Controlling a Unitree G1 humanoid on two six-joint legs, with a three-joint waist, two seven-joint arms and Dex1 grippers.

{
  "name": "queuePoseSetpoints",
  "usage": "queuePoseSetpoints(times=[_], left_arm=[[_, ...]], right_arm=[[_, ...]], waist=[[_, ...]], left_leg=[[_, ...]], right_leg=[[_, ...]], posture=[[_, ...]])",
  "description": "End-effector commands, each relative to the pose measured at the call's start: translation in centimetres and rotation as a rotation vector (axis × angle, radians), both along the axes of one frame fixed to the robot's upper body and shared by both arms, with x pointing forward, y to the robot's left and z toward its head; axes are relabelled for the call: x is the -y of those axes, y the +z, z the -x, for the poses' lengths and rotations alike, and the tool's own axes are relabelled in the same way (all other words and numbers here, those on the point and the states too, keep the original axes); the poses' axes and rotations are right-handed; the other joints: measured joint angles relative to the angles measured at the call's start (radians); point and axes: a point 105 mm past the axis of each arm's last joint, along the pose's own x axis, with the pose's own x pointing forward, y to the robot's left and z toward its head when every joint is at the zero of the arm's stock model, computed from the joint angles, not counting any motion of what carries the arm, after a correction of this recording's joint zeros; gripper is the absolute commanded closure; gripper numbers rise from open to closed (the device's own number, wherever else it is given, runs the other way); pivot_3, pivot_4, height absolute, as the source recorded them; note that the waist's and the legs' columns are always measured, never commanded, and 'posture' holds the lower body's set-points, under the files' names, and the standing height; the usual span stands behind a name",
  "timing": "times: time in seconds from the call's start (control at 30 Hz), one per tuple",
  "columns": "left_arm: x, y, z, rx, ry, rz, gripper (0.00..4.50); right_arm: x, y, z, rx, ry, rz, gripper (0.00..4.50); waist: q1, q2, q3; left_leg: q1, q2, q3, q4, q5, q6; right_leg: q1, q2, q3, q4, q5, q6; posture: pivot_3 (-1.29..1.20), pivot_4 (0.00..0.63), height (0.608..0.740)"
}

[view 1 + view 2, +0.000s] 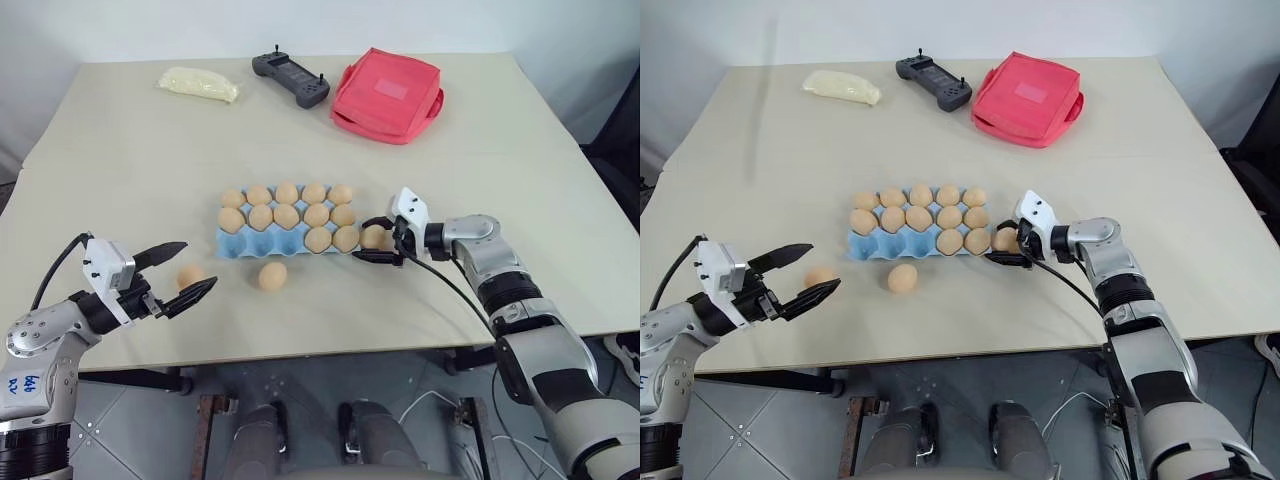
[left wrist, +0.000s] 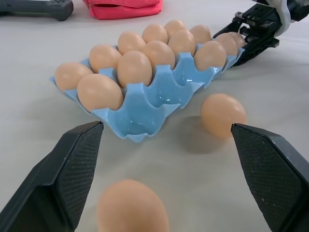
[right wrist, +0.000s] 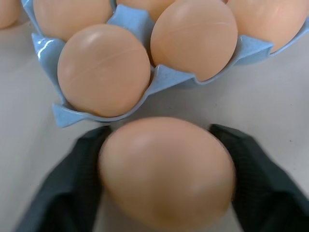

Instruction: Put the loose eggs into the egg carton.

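A large rectangular table (image 1: 520,150) with a matte, pale beige top is seen from above, evenly lit, with only soft shadows cast on it. A plain white wall (image 1: 300,25) is seen behind its far edge. Below the near edge, a grey tiled floor (image 1: 130,430) is visible, with dark metal framing (image 1: 205,425) under the table and a white cable (image 1: 425,415) lying on the tiles. At the right margin, part of a black chair (image 1: 615,140) is seen beside the table.
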Motion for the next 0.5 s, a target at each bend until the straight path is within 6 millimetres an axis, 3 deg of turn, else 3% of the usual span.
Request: queuePoseSetpoints(times=[0.03,0.33,0.5], left_arm=[[0.1,1.0,0.3,0.044,-0.002,0.011,0.0],[0.6,0.9,-0.7,0.04,-0.027,0.016,0.0],[1.0,1.0,-1.2,0.044,-0.053,0.02,0.0]], right_arm=[[0.7,1.7,0.0,0.059,-0.002,-0.025,2.11],[3.1,3.6,1.0,0.13,-0.086,-0.009,2.14],[1.5,7.2,1.9,0.202,-0.101,-0.08,2.15]], waist=[[0.0,0.0,0.0],[0.003,0.0,0.0],[-0.004,0.001,0.0]], left_leg=[[0.0,0.0,0.0,0.0,0.0,0.0],[0.0,0.0,0.0,0.0,0.0,0.0],[0.0,0.001,0.0,0.0,0.0,-0.001]], right_leg=[[0.0,0.0,0.0,0.0,0.0,0.0],[0.0,0.0,0.0,0.0,0.0,0.0],[-0.001,0.0,0.0,0.001,0.0,0.0]], posture=[[0.0,0.15,0.74],[0.0,0.15,0.74],[0.0,0.15,0.74]])
